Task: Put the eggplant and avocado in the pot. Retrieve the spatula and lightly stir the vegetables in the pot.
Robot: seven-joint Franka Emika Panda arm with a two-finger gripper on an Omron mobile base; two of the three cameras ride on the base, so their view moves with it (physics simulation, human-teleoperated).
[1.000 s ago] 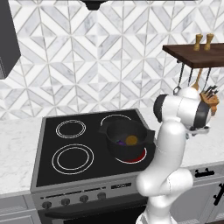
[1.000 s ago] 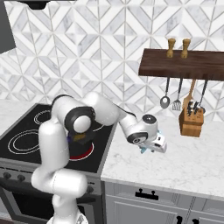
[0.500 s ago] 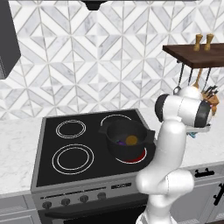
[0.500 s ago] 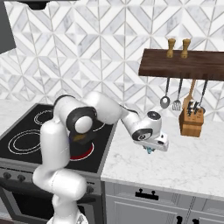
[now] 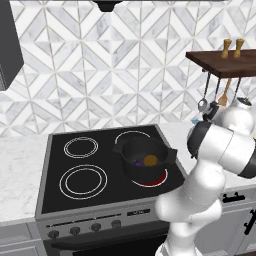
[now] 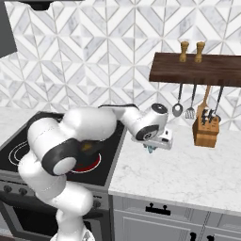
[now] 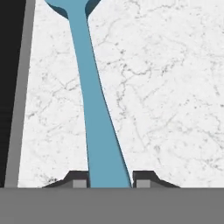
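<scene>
2 jaws clamp spatula (image 7: 97, 109) — above marble counter (image 7: 166, 87).

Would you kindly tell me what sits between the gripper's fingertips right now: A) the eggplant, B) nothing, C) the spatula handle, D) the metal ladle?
C: in the hand view the blue spatula handle runs down between the gripper tips, both touching it, over the marble counter.
</scene>
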